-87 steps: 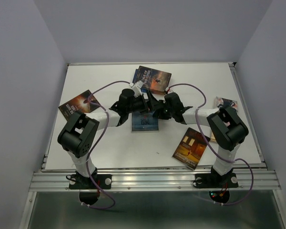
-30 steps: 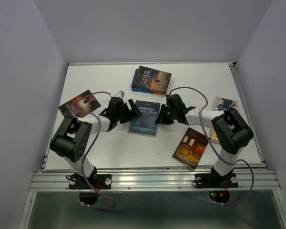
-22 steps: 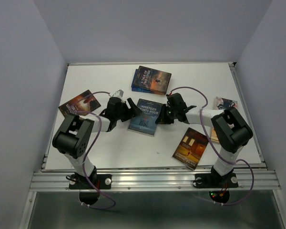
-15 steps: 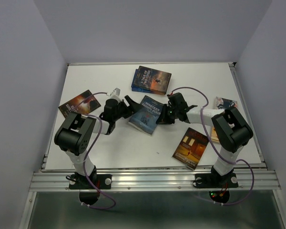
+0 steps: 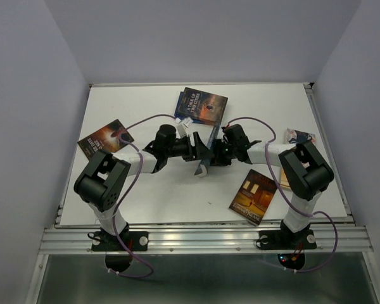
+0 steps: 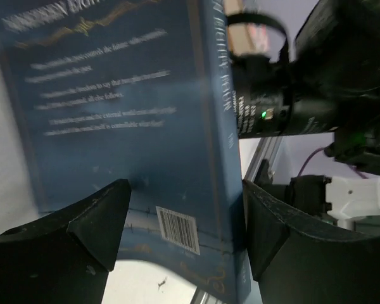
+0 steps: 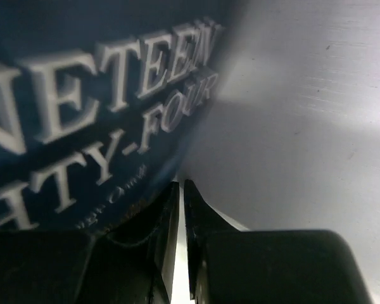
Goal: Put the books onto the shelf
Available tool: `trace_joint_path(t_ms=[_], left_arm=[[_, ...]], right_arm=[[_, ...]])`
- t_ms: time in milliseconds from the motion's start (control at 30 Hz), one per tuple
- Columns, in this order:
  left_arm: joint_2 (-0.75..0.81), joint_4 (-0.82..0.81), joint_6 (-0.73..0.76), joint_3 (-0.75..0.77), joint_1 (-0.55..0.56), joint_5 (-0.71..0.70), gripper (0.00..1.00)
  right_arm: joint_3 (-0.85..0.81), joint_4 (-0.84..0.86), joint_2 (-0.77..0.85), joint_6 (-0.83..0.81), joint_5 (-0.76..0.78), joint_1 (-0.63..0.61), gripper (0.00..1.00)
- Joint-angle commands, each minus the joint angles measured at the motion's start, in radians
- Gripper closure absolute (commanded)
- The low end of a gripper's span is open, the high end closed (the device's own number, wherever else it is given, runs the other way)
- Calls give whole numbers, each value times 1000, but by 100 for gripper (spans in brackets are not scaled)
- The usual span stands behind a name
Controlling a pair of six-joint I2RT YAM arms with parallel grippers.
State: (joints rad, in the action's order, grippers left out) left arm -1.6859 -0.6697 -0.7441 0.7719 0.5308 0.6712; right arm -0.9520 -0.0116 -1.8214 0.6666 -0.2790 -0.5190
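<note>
The dark blue "Nineteen Eighty-Four" book (image 5: 201,161) stands up on edge at mid-table between my two grippers. My left gripper (image 5: 193,149) is open. In the left wrist view the book's back cover (image 6: 133,126) with its barcode fills the space between the left gripper's (image 6: 185,190) fingers, and the spine lies against the right finger (image 6: 285,234). My right gripper (image 5: 216,154) is shut to a thin pale slit. In the right wrist view the front cover (image 7: 82,95) runs down to the right gripper's (image 7: 180,185) tips, outside the jaws. The shelf is out of view.
"A Tale of Two Cities" (image 5: 204,104) lies on a blue book (image 5: 179,101) at the back. One orange-brown book (image 5: 103,138) lies at the left, another (image 5: 253,196) near the right arm's base. A further book (image 5: 302,136) shows behind the right arm. Walls enclose the white table (image 5: 145,190).
The dark blue book went from lying flat to standing on edge. My left gripper moved a little toward the table's front, up to its back cover, and its jaws narrowed slightly. The right gripper barely moved.
</note>
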Motion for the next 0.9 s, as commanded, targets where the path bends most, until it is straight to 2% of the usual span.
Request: trace_joint_path(t_ms=[0, 100, 267, 333, 433, 467, 733, 867], left_arm=[[-31, 355, 161, 59, 37, -11, 24], [3, 403, 175, 73, 40, -71, 31], [38, 420, 170, 105, 41, -139, 32], [34, 421, 164, 124, 41, -136, 38], [34, 423, 155, 141, 41, -162, 67], [35, 426, 154, 145, 40, -173, 99], [139, 427, 161, 179, 41, -240, 100], [242, 418, 177, 199, 40, -344, 100]], right_arm=[[50, -73, -65, -48, 98, -4, 86], [52, -71, -65, -53, 97, -4, 85], [45, -73, -70, -65, 84, 5, 86], [42, -71, -72, -68, 81, 5, 86], [45, -71, -67, -73, 87, 5, 86], [47, -71, -64, -73, 89, 5, 86], [64, -73, 3, -79, 126, 5, 84], [81, -65, 88, -73, 141, 14, 82]])
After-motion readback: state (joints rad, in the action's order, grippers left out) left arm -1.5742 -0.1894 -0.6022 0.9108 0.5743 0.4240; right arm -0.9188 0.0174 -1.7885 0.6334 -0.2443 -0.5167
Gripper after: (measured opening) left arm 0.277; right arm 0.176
